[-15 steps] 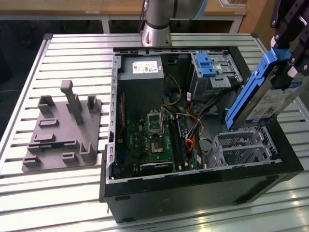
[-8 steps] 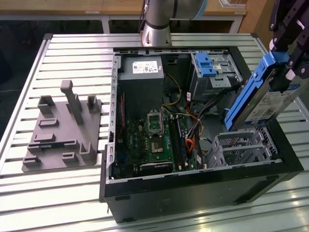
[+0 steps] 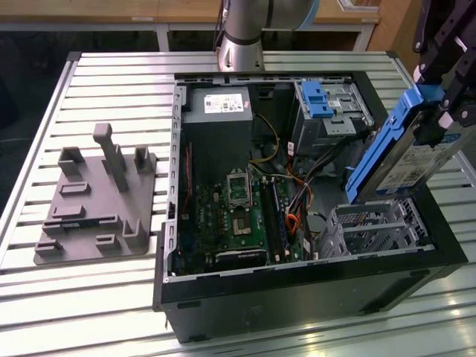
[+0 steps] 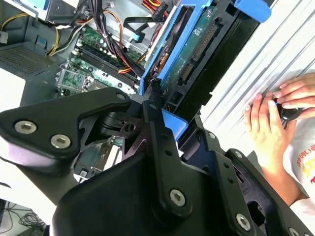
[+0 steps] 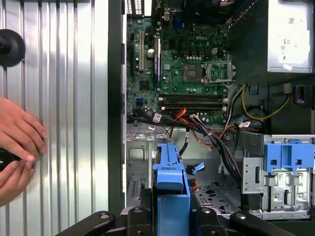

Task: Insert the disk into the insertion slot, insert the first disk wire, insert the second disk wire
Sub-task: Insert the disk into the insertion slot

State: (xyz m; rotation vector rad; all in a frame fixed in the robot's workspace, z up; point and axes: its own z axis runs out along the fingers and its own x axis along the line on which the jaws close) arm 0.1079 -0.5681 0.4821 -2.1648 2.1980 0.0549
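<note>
Blue-framed and silver-faced, the disk [image 3: 405,152] sits clenched in the gripper [image 3: 435,108]; I log it as held, not yet seated. Reference for all positions is the insertion slot [image 3: 375,227], the perforated grey cage with its opening facing up. The disk hangs above the slot and leans away from it toward the slot's outer side, not squarely over the opening. Its long axis is steeply tilted: the upper end is in the claw, and the lower end points down and inward at the slot's far rim. The lower corner looks close to that rim, but from the exterior view I cannot tell whether it touches. In the first wrist view the disk [image 5: 171,189] shows edge-on between the two fingers [image 5: 141,216], with the slot [image 5: 137,162] lying beneath and beyond it, so I judge the claw roughly lined up with the cage. In the second wrist view the disk [image 4: 197,46] shows its circuit-board underside above the gripper [image 4: 165,115]. My judgement is that the angle between the disk's long axis and the slot's walls is the quantity that matters. The cable bundle [image 3: 297,204] lies just beside the slot on its motherboard [image 3: 238,216] side, and I see none of it plugged into the disk. A person's hands [image 5: 17,145] rest on the table [image 3: 111,82], well apart from the slot.
</note>
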